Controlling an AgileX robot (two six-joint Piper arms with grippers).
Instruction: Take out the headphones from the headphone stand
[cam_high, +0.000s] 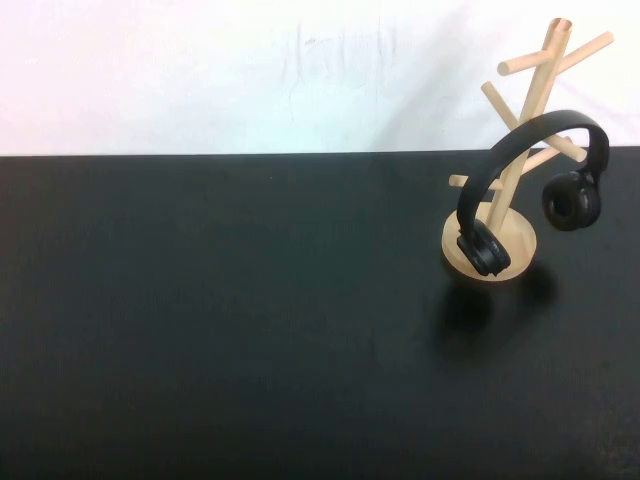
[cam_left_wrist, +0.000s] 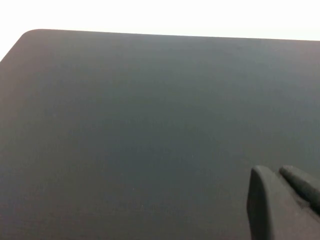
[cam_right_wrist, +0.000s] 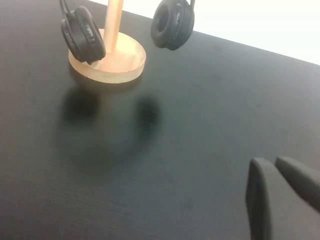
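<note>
While the headphones (cam_high: 540, 160) hang by their band on a peg of the headphone stand (cam_high: 525, 120) at the table's (cam_high: 250, 330) far right, the right gripper (cam_right_wrist: 280, 192) waits well short of them, fingers nearly together, gripping nothing; the left gripper (cam_left_wrist: 282, 195), likewise closed up and unladen, hovers over bare tabletop.

My high camera looks down from my side across the black table (cam_high: 250, 330). My left wrist camera sits low over bare tabletop. My right wrist camera faces the headphone stand (cam_right_wrist: 111, 57) and the headphones from nearby — the 2 things it shares with the high view.
</note>
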